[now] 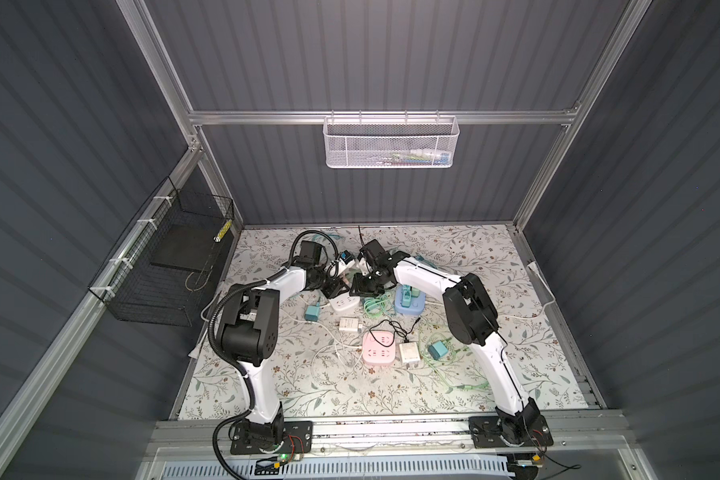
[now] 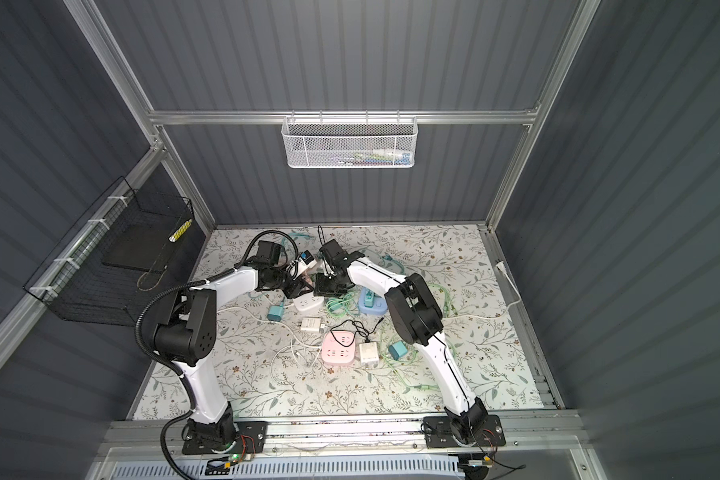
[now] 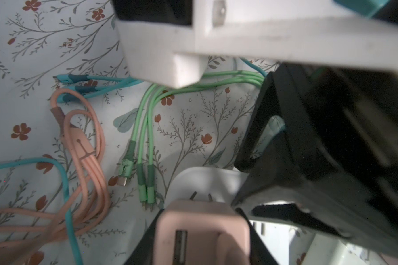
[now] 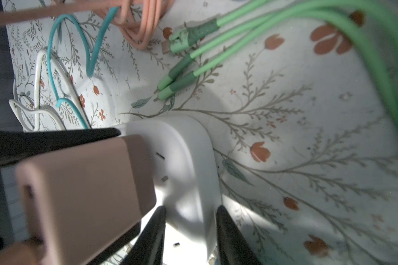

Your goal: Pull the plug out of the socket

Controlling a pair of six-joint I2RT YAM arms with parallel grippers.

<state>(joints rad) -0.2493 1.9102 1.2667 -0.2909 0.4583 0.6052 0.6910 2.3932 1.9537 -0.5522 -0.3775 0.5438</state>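
A pink plug [image 3: 202, 231] sits in my left gripper [image 3: 200, 215], whose black fingers are shut on its two sides. Its two metal prongs [image 3: 209, 197] do not show between the plug and the white socket [image 3: 207, 181] beneath; I cannot tell whether their tips are still in the slots. In the right wrist view the plug [image 4: 85, 195] leans over the socket [image 4: 189, 160], and my right gripper [image 4: 191, 211] is part open at the socket's edge. In both top views the two grippers meet over the socket [image 1: 344, 304] [image 2: 308, 303].
Green cables [image 3: 147, 119], a pink cable [image 3: 85, 146] and teal cables [image 3: 94, 85] lie around the socket. A pink socket [image 1: 377, 347], a blue socket [image 1: 408, 301], white adapters [image 1: 349, 324] and teal adapters [image 1: 312, 311] lie nearer. A black wire basket [image 1: 163, 266] hangs on the left.
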